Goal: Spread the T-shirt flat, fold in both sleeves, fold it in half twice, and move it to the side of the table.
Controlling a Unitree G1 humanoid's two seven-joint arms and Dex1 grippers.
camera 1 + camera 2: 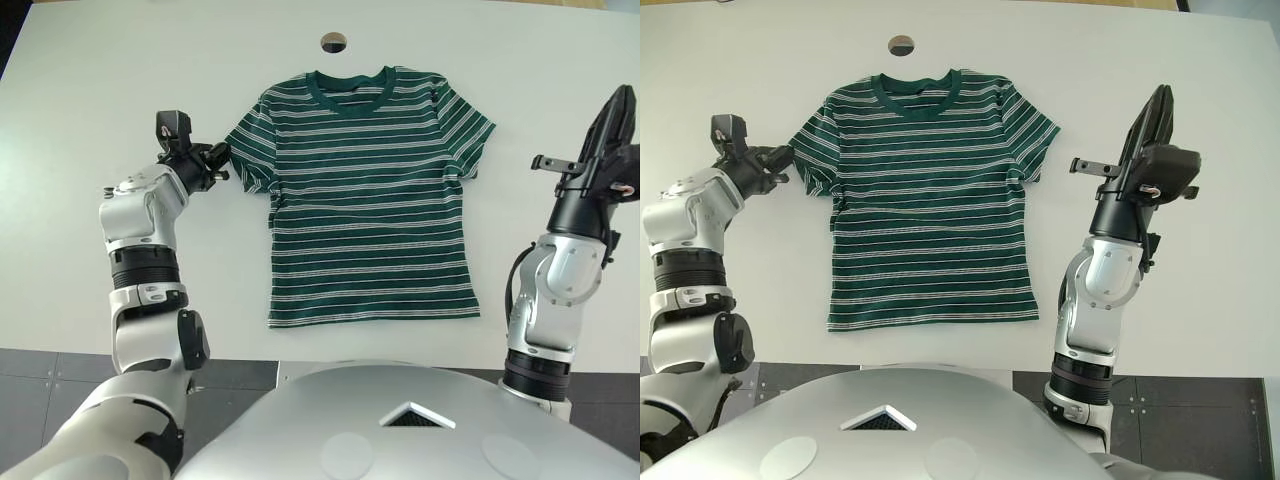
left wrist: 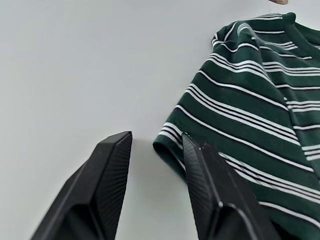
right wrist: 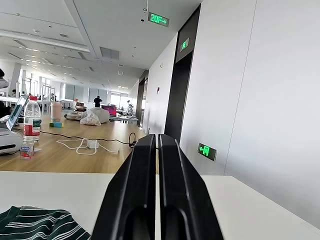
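Left eye view: striped T-shirt (image 1: 370,200) lies flat, unfolded; L gripper (image 1: 222,162) spread at sleeve (image 1: 250,150), R gripper (image 1: 622,100) pressed together.

Most of the T-shirt (image 2: 240,110) is cut off by the left wrist view's edge, and the small round shape (image 1: 333,42) on the desk (image 1: 100,60) is a hole in the tabletop.

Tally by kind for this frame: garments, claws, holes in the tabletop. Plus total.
T-shirt: 1
Claws: 2, the left claw open at the sleeve edge and the right claw shut, raised off the table
Hole in the tabletop: 1
Total: 4
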